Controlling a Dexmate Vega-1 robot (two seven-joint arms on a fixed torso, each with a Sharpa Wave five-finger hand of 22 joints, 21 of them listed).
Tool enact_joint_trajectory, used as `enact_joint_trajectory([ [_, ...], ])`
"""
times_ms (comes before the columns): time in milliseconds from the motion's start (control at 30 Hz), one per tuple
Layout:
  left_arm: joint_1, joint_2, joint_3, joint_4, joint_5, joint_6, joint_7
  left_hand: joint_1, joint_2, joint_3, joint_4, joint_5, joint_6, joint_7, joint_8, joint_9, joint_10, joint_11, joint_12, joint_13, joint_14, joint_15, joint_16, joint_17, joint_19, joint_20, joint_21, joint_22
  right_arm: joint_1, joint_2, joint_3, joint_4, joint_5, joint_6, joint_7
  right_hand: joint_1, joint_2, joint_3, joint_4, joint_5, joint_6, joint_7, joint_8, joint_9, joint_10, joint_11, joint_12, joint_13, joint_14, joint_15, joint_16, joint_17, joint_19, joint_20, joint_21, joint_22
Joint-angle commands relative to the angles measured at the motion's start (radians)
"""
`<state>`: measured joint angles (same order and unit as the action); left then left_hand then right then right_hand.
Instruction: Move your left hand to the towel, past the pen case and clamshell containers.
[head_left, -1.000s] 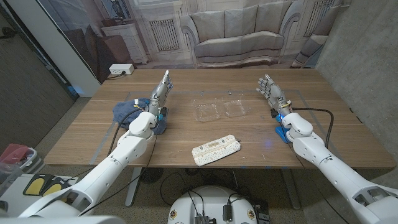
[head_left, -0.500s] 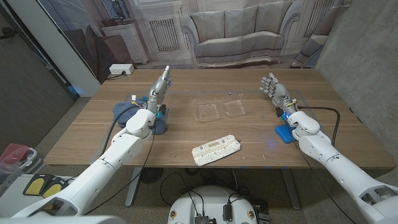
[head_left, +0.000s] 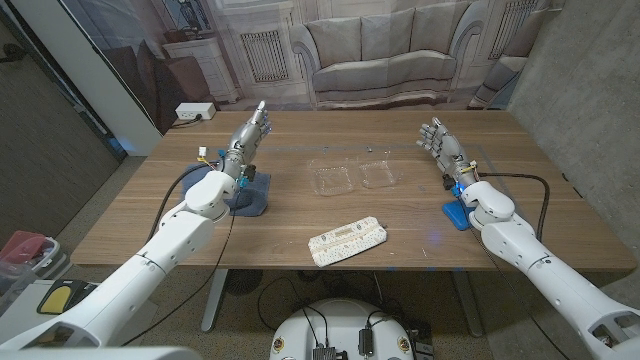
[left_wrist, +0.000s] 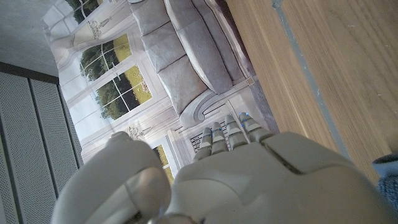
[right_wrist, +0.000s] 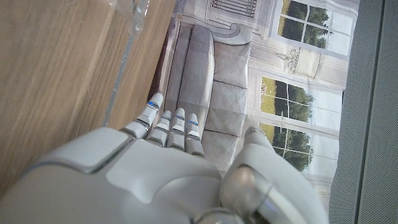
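The blue towel lay well left of the clamshell containers, mostly hidden under the left forearm. The left hand, fingers extended and empty, reached beyond it; drawing back and lowering gently seemed advisable. The right hand stood released, empty.

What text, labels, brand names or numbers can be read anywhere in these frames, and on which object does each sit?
None can be read.
White rectangular pen case: a faint printed pattern on its lid, too small and blurred to read.
Two clear plastic clamshell containers: no label visible.
Blue cloth towel: no print visible.
White wall-side power strip: no legible marking.
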<state>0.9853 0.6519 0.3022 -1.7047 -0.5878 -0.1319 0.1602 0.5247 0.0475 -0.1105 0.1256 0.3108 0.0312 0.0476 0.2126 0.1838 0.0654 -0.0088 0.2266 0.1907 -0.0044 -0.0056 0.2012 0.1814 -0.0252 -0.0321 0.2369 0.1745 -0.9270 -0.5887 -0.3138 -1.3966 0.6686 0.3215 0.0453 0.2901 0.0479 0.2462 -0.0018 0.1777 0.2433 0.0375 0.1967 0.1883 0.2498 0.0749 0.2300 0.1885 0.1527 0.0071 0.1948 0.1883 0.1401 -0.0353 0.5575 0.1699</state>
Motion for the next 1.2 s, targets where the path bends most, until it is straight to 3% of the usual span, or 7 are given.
enact_joint_trajectory([
  [33, 0.061, 0.049, -0.048, -0.014, -0.056, -0.056, -0.082, 0.008, 0.003, -0.003, -0.002, 0.007, 0.011, 0.005, 0.009, 0.002, 0.013, -0.002, 0.006, 0.000, 0.018, 0.003, 0.008, 0.003, 0.007, -0.022, 0.000, 0.005, -0.082, -0.021, 0.025, -0.104, -0.015, 0.012, -0.073, -0.005, -0.002, -0.004, 0.004, 0.004, 0.008, 0.002, 0.005, 0.004, 0.012, -0.004, 0.003, 0.002, 0.007, 0.002, 0.005, 0.002, 0.006, -0.031, -0.003, 0.005],
  [567, 0.174, 0.105, -0.120, -0.073, -0.042, -0.132, -0.085, 0.010, 0.005, -0.010, -0.004, 0.010, 0.036, 0.007, 0.012, 0.002, 0.037, 0.006, 0.008, 0.000, 0.040, 0.001, 0.009, 0.002, 0.022, -0.023, -0.001, 0.005, -0.131, -0.033, 0.039, -0.155, -0.015, 0.021, -0.086, -0.008, -0.002, -0.006, 0.004, 0.005, 0.009, 0.003, 0.005, 0.004, 0.014, -0.001, 0.002, 0.002, 0.008, 0.002, 0.005, 0.002, 0.009, -0.031, -0.008, 0.005],
  [1200, 0.239, 0.107, -0.187, -0.092, -0.010, -0.209, -0.077, 0.014, 0.005, -0.019, -0.007, 0.015, 0.069, 0.005, 0.014, 0.002, 0.070, 0.002, 0.011, 0.000, 0.080, -0.004, 0.013, 0.002, 0.066, -0.027, 0.006, 0.005, -0.145, -0.025, 0.053, -0.161, 0.014, 0.030, -0.073, -0.010, -0.002, -0.009, 0.004, 0.005, 0.011, 0.003, 0.004, 0.004, 0.017, -0.002, 0.002, 0.002, 0.011, 0.003, 0.005, 0.001, 0.013, -0.030, -0.017, 0.005],
])
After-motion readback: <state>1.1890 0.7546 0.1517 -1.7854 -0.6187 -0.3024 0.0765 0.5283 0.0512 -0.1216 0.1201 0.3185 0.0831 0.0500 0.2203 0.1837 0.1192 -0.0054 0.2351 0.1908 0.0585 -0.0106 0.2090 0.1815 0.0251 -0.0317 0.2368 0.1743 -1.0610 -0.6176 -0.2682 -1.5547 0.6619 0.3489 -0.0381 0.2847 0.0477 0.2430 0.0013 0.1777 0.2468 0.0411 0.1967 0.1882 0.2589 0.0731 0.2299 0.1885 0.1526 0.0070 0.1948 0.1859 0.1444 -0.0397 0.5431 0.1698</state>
